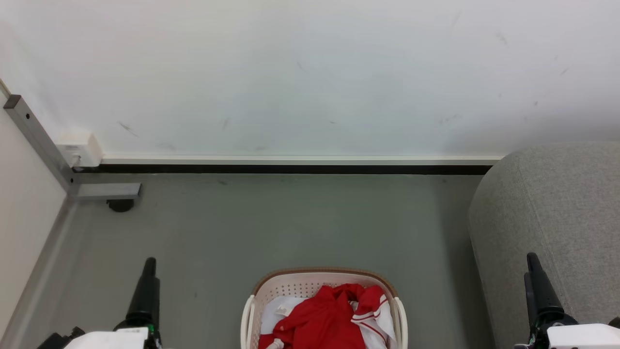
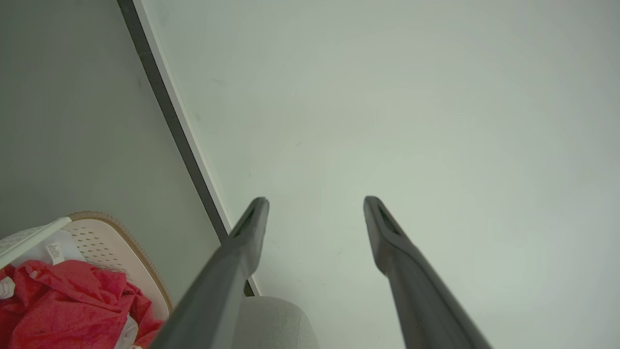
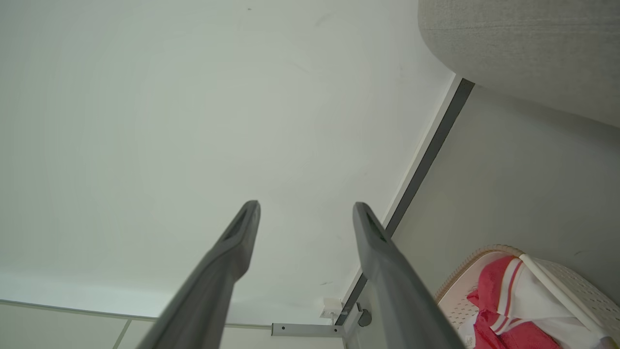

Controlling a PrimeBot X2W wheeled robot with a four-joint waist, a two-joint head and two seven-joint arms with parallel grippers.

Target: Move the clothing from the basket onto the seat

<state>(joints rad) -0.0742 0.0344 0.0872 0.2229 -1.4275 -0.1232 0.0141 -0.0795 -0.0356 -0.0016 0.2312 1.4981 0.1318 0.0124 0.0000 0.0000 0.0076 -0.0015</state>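
Note:
The red clothing with white panels and striped trim lies bunched inside the cream basket, which stands on the floor at the bottom centre of the head view. The grey seat rises at the right. My left gripper points up at the lower left, well left of the basket. My right gripper points up at the lower right, in front of the seat. In the left wrist view the left gripper is open and holds nothing, with the clothing at the lower left. The right gripper is open too, the basket to its lower right.
A white wall with a dark baseboard closes the far side. A grey metal frame leg with a dark foot and a white socket box sit at the left corner. Grey floor stretches between basket and wall.

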